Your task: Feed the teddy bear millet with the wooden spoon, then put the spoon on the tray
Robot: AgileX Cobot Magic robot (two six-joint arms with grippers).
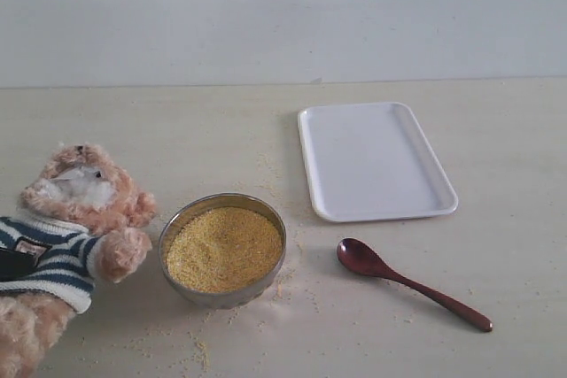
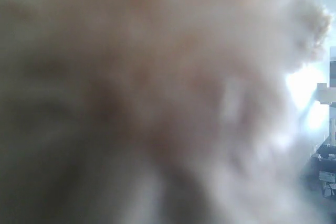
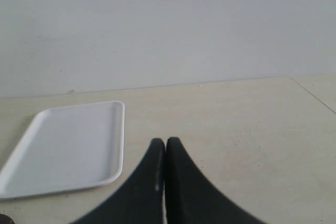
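The teddy bear [image 1: 80,210] in its striped shirt leans at the left edge of the table, one paw beside the metal bowl [image 1: 180,219] filled with millet [image 1: 223,250]. To the right of the bowl the wooden spoon [image 1: 407,282] lies flat, its oval end toward the bowl and nothing holding it. The white tray [image 1: 374,158] lies bare behind the spoon. Blurred tan fur of the teddy bear [image 2: 157,77] fills the left wrist view and hides that gripper. My right gripper [image 3: 166,141] is shut and empty, well above the table beside the tray [image 3: 63,145].
Loose millet grains [image 1: 199,347] are scattered on the table around the bowl and toward the front edge. A plain pale wall stands behind the table. Only the left gripper shows in the exterior view, at the left edge.
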